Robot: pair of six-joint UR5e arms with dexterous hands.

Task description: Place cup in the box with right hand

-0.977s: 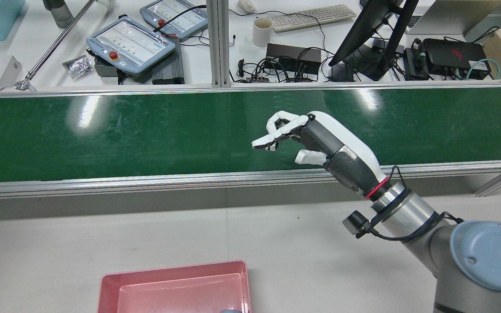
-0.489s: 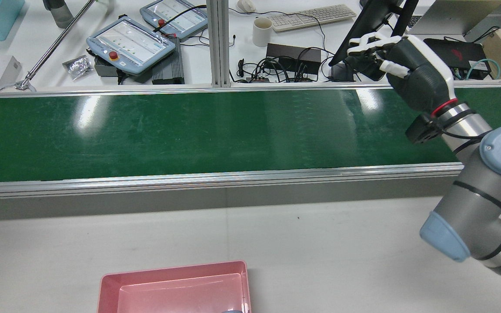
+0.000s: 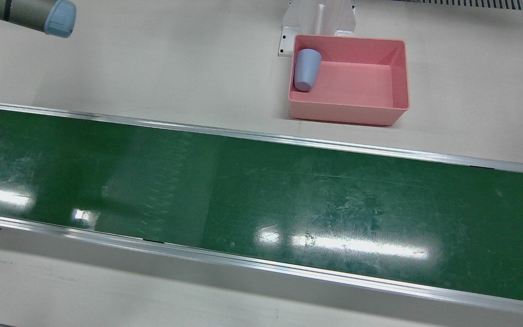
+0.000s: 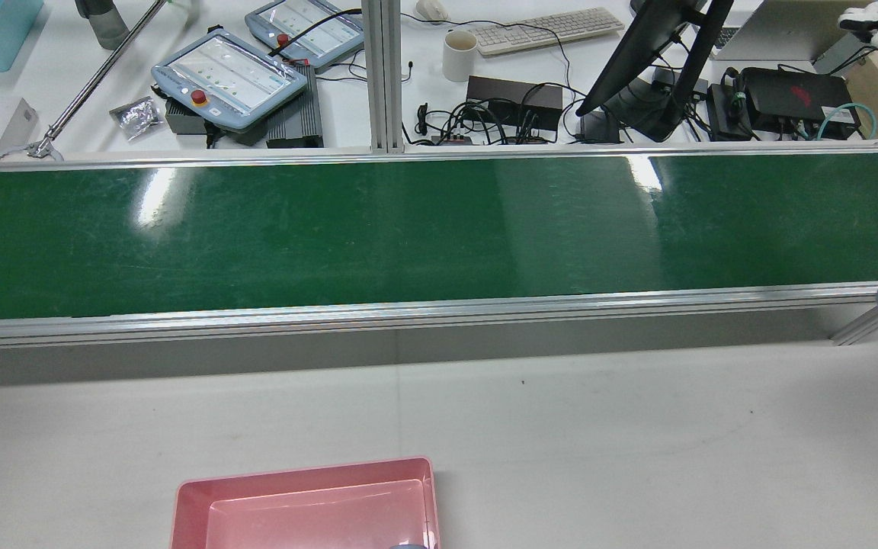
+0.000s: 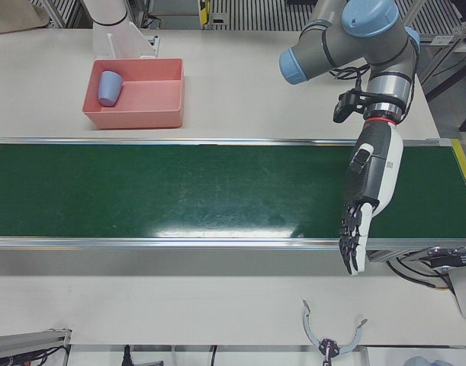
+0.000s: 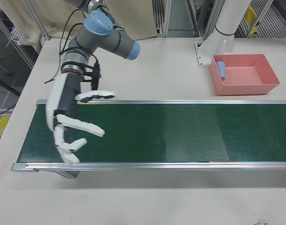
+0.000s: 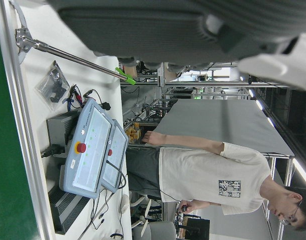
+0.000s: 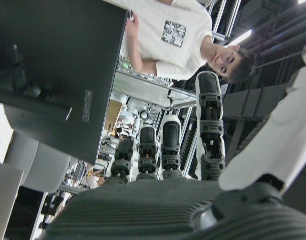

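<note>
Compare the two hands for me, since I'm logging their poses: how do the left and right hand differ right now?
The left hand is held nearly level with fingers straight and together; the right hand has fingers spread and curled. The left hand is seen over the belt's near rail, the right over its end. Both hold nothing.

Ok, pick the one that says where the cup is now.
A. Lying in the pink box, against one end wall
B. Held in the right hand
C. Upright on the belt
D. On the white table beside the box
A: the cup lies tipped on its side inside the box, against one end wall, and no hand is near it.
</note>
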